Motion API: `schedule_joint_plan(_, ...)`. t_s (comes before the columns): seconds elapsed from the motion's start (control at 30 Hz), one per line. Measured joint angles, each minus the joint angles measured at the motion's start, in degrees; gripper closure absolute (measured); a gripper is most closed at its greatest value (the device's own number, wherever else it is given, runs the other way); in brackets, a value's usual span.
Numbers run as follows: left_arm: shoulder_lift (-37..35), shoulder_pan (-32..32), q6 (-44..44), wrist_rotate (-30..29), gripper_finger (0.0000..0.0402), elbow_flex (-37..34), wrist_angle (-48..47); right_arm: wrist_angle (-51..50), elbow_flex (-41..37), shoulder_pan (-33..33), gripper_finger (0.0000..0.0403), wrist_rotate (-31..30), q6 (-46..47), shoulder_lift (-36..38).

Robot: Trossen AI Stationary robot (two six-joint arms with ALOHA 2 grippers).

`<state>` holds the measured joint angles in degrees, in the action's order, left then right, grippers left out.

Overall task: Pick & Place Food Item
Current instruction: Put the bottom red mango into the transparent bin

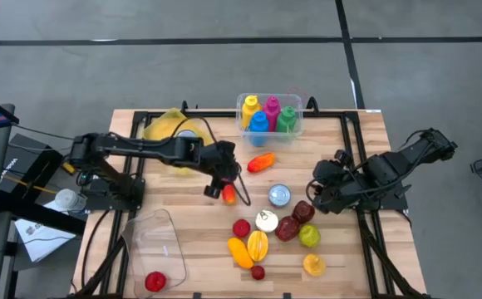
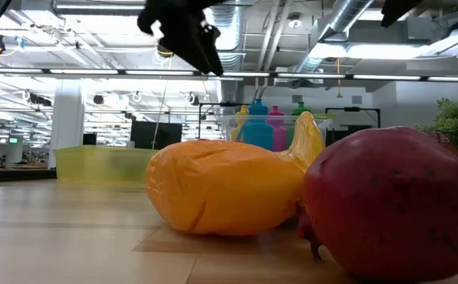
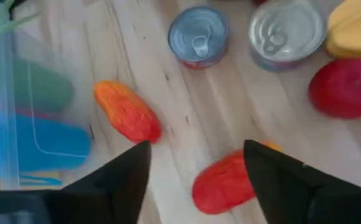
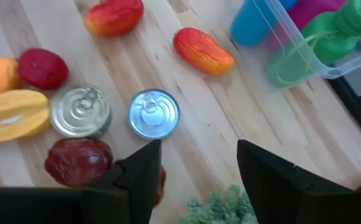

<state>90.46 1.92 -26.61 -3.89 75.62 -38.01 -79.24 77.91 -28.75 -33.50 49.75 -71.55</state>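
A red-orange fruit (image 1: 228, 195) lies on the wood just below my left gripper (image 1: 223, 178). In the left wrist view it (image 3: 224, 183) shows between and beneath the open fingers of my left gripper (image 3: 197, 149), which hangs above it without touching. A second orange-red fruit (image 1: 261, 162) (image 3: 127, 112) lies a little farther toward the far edge. My right gripper (image 1: 317, 189) (image 4: 199, 146) waits open at the table's right, above a green leafy item (image 4: 224, 208).
Two tins (image 1: 279, 195) (image 1: 266, 220) and a cluster of fruit (image 1: 274, 237) lie right of the left gripper. A clear bin of coloured bottles (image 1: 269, 116) stands at the far edge. A clear tub (image 1: 154, 241) lies near left, with a red fruit (image 1: 154, 281) at its near end.
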Motion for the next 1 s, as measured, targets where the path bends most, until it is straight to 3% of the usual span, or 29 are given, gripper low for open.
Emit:
schedule_joint_plan(0.17,1.9,2.7,-6.2,2.8,0.0096,-3.6,-0.2,2.4,0.0,0.0,0.0198,0.0,0.0,0.0)
schedule_joint_plan(0.3,4.0,3.1,-10.1,5.8,0.0076,-5.3,0.1,3.0,0.0,0.1,0.0198,0.0,-0.1,0.0)
schedule_joint_plan(0.47,7.6,2.5,-14.5,11.7,0.0076,-6.3,0.3,3.5,0.0,1.4,0.0198,0.0,-0.2,0.0)
schedule_joint_plan(0.87,17.3,2.3,-18.4,11.7,0.0088,-6.3,4.3,3.3,0.0,3.5,0.0198,0.2,-0.6,0.0)
schedule_joint_plan(1.0,18.8,2.3,-18.2,8.8,0.0091,-6.4,5.3,3.2,0.0,3.5,0.0198,0.3,-0.7,0.0)
